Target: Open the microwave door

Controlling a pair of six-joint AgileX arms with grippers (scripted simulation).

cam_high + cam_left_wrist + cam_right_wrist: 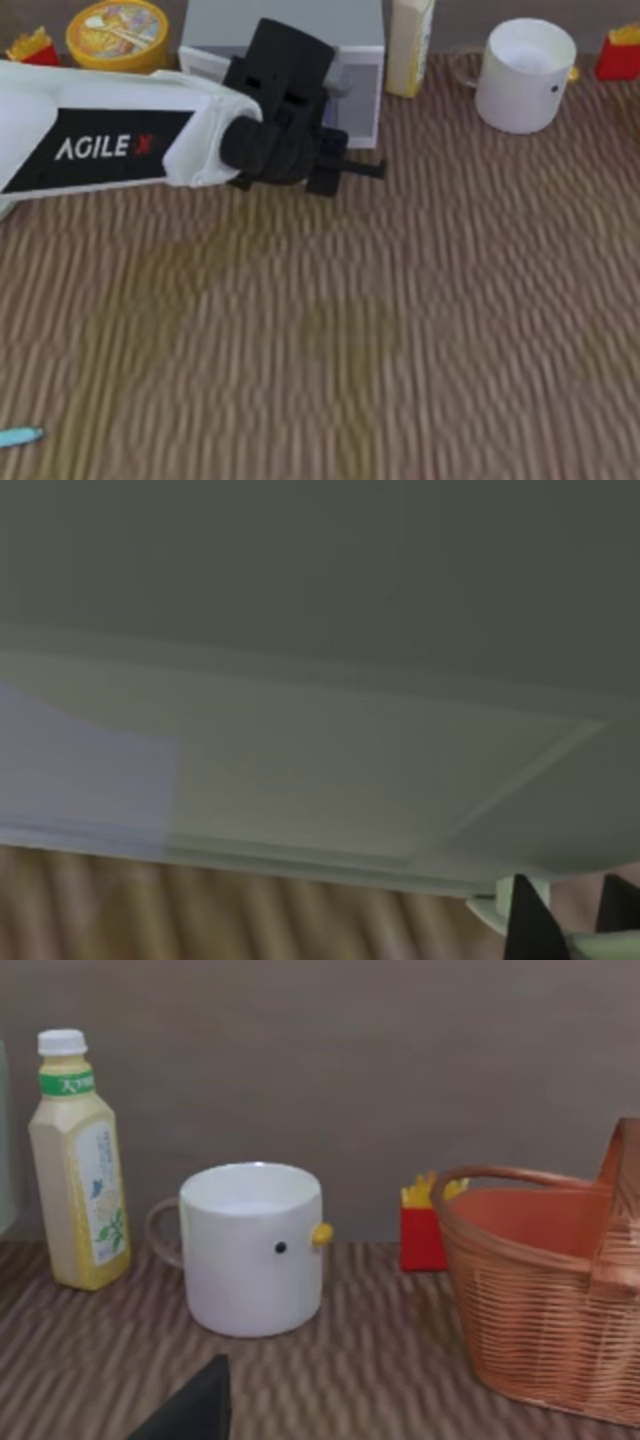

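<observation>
The silver-grey microwave (pixel 290 35) stands at the back of the table, left of centre. Its door (pixel 330 680), a flat panel with a darker window, fills the left wrist view from very close. My left arm reaches in from the left, and my left gripper (pixel 345 168) sits low against the microwave's front, right of the door's middle. In the left wrist view its two dark fingertips (pixel 530 925) straddle a pale handle piece (pixel 600 946) below the door's edge. My right gripper (pixel 200 1410) shows only as a dark wedge in its own wrist view, and it is outside the top view.
Right of the microwave stand a yellow bottle (pixel 410 45) and a white cup (pixel 525 75). Red fries boxes (pixel 620 50) sit at the back corners, beside a yellow round tub (pixel 118 32). A wicker basket (pixel 540 1280) is at the right. A blue object (pixel 18 436) lies front left.
</observation>
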